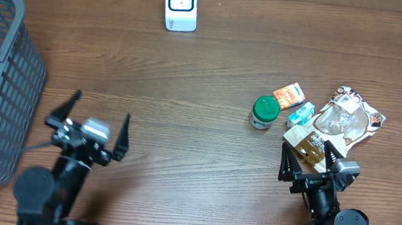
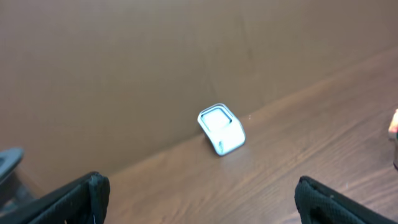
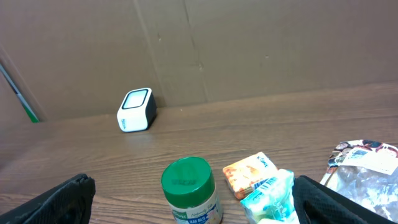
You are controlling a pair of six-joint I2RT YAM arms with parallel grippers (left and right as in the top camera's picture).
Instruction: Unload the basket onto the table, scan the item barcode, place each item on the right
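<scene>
Your left gripper (image 1: 101, 109) and right gripper (image 1: 308, 147) both gape wide, holding nothing; the scanner (image 1: 180, 5) stands well apart from the jar (image 1: 265, 111).

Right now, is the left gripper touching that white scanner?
Apart. The overhead view shows bare table between the left gripper and the white scanner.

Grey mesh basket (image 1: 6, 85), far left.
</scene>
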